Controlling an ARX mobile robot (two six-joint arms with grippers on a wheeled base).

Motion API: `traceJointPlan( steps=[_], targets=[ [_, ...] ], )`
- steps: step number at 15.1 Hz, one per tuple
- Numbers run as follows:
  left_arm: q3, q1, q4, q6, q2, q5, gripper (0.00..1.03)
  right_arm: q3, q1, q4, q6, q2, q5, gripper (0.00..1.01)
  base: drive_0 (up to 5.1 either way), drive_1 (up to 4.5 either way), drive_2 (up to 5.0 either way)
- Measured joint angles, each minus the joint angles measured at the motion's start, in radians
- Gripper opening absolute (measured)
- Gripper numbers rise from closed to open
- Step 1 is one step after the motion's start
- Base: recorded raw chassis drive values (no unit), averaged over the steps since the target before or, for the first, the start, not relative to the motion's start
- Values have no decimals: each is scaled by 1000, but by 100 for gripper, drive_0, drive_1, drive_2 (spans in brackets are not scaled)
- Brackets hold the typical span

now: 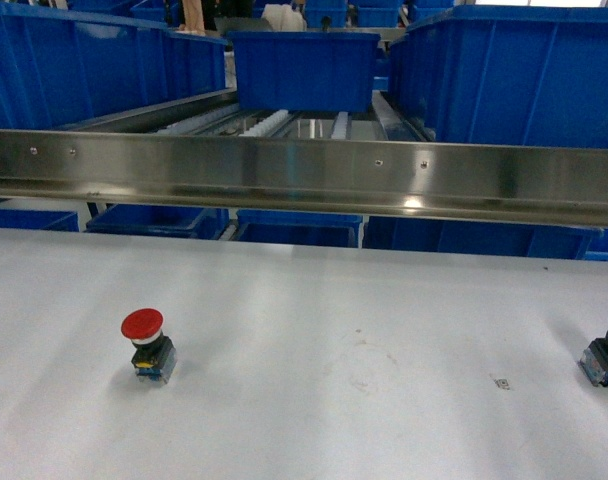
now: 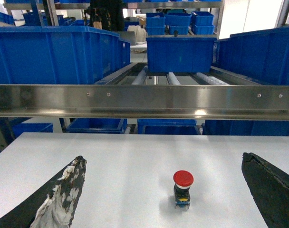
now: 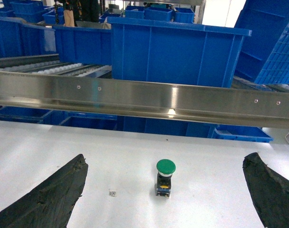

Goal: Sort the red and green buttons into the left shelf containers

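Head view, largest first: big blue bin (image 1: 74,65) sits on the left of the roller shelf behind the steel rail (image 1: 304,175), well apart from both parts. White counter (image 1: 314,330) carries everything else. Red button (image 1: 147,344) stands upright on the left of the counter, green button (image 1: 606,350) upright at the far right edge of view; the two are well apart, neither touched.

Left hand (image 2: 163,190) has its fingers spread wide, red button well ahead of them and lower down, no contact. Right hand (image 3: 166,190) likewise spread, green button centred ahead of the gap.

Handling, judged: both look small, rigid, light, hard plastic. The domed caps are smooth and round, likely to slip or roll in a pinch. The squarer dark body below the cap offers flat faces, so that is the better place to clamp, low and square. They look top-heavy, and a nudge could tip them.
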Motion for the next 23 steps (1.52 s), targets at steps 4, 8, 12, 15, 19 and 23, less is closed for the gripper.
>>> traceJointPlan(
  steps=[4,8,12,15,19,23],
  targets=[
    [0,0,0,0,0,0,98,0,0,0,0,0,0,98,0,0,0],
    [0,0,0,0,0,0,98,0,0,0,0,0,0,98,0,0,0],
    [0,0,0,0,0,0,98,0,0,1,0,0,0,98,0,0,0],
    [-2,-15,225,2,152,-24,98,-1,26,270,-11,224,3,98,0,0,0],
    [173,-142,954,36,1096,-60,98,171,-70,940,-113,1136,-85,98,0,0,0],
    [695,-168,599,87,1667,-31,98,769,-139,418,-124,1778,-257,98,0,0,0]
  ],
)
